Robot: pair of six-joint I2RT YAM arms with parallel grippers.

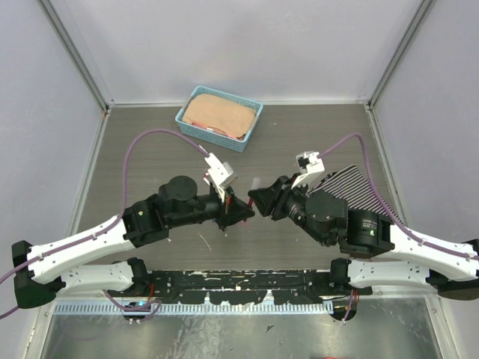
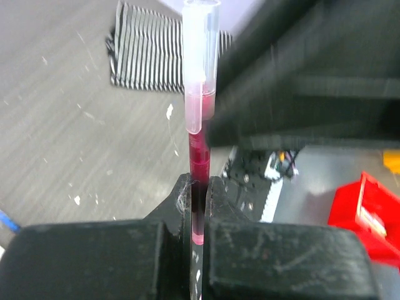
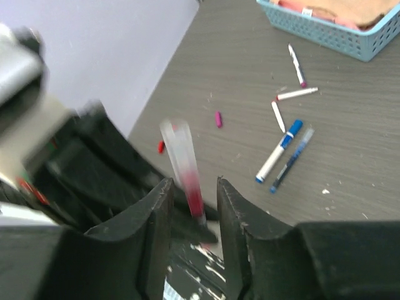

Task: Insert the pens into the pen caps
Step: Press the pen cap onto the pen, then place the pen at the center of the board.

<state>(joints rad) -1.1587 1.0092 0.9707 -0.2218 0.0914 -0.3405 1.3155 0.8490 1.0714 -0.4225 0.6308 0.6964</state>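
My left gripper [image 2: 199,184] is shut on a maroon pen. A clear, pale cap sits on the upper end of that pen. My right gripper [image 3: 192,187] is open, its jaws on either side of the same pen [image 3: 181,156] without touching it. In the top view the two grippers [image 1: 243,213] [image 1: 258,200] meet tip to tip above the table's middle. On the table lie a blue-capped pen [image 3: 278,153], a dark blue pen [image 3: 292,159], three short white pens [image 3: 297,94], a magenta cap [image 3: 218,119] and a red cap [image 3: 160,147].
A light blue basket [image 1: 185,120] holding a tan cloth stands at the back centre, also in the right wrist view [image 3: 325,28]. A black-and-white striped cloth [image 1: 348,187] lies under my right arm and shows in the left wrist view [image 2: 150,56].
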